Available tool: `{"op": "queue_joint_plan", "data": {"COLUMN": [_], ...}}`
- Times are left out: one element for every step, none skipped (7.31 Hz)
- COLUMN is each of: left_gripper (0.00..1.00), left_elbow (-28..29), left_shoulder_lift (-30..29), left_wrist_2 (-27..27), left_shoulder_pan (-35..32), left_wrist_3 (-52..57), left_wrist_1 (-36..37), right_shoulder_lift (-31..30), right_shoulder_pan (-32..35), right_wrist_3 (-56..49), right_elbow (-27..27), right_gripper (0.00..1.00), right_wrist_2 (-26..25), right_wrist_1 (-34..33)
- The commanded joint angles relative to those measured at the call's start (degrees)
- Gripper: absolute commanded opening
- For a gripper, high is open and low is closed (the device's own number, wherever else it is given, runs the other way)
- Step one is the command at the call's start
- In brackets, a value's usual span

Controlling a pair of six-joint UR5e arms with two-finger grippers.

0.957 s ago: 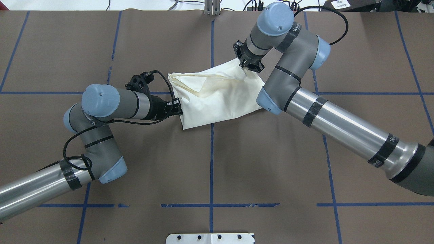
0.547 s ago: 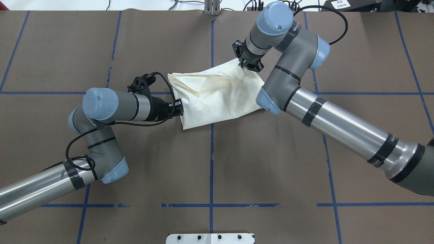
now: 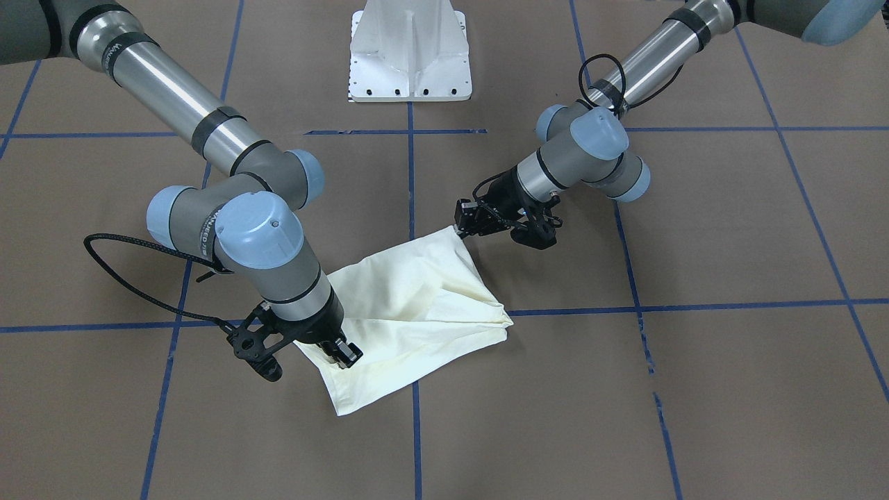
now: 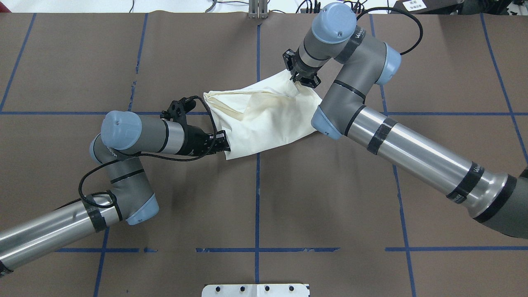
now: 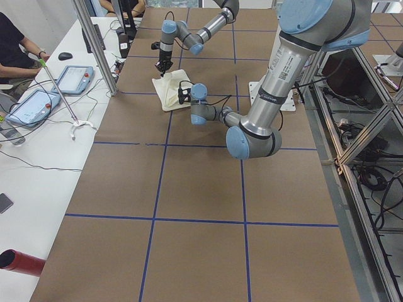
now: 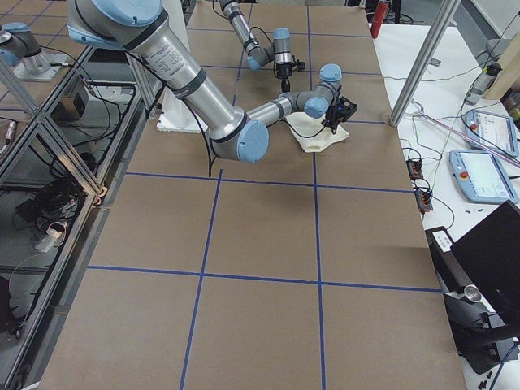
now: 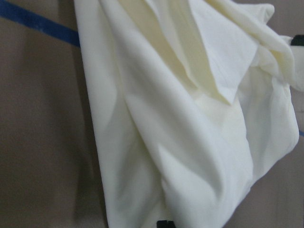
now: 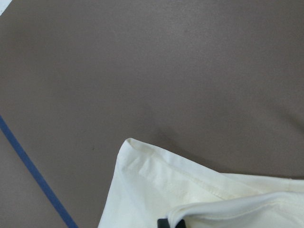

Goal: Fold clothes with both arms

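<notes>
Fold partway. The cream cloth (image 4: 268, 119) lies bunched near the centre of the table (image 4: 123, 62), doubled over with loose layers and creases, edges not aligned. My left gripper (image 4: 222, 145) is clamped on its near corner, low to the surface. My right gripper (image 4: 300, 79) pinches a layer at the far edge.

Left to do, I judge: carry the corners across, flatten, let go.

Around: blue tape lines (image 4: 258, 194) and the white pedestal base (image 3: 410, 52), well apart — nothing blocks. My right arm (image 4: 412, 152) overhangs one cloth edge in the overhead view.

Right arm (image 4: 412, 149) bands: white lettering, too small to read.
Left arm (image 4: 136, 133) band: likewise unreadable.
White card (image 4: 414, 5): dark print, illegible.
</notes>
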Motion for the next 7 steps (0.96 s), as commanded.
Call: {"op": "queue_joint_plan", "data": {"left_gripper": [0.00,0.00,0.00,0.00,0.15,0.27,0.29], "left_elbow": [0.3,-0.2,-0.5,-2.3,-2.5,-2.5,-2.4], "left_shoulder_lift": [0.1,-0.2,0.2,1.1,2.4,2.7,3.1], "left_wrist_2": [-4.0,-4.2,-6.9,-6.7,-6.5,-6.3,-6.3], "left_shoulder_pan": [1.0,1.1,1.1,0.8,-1.1,-3.2,-4.6], "left_wrist_3": [2.7,2.7,2.0,-1.4,-2.2,-2.5,-2.7], "left_wrist_1": [-0.7,-0.7,-1.3,-0.8,-0.7,-0.7,-0.6], "right_shoulder_lift": [-0.1,-0.1,-0.2,-0.2,-0.2,-0.3,0.0], "right_shoulder_pan": [-0.1,-0.1,-0.1,-0.1,-0.1,-0.1,0.0], "right_wrist_3": [1.2,1.3,1.2,1.2,1.2,1.2,1.2], "right_elbow": [-0.2,-0.2,-0.3,-0.4,-0.7,-0.8,-1.8], "right_gripper": [0.00,0.00,0.00,0.00,0.00,0.00,0.00], "right_wrist_2": [-0.1,0.0,-0.1,-0.3,-0.4,-0.5,-1.0], "right_wrist_1": [0.0,0.0,0.0,0.0,0.0,0.0,0.0]}}
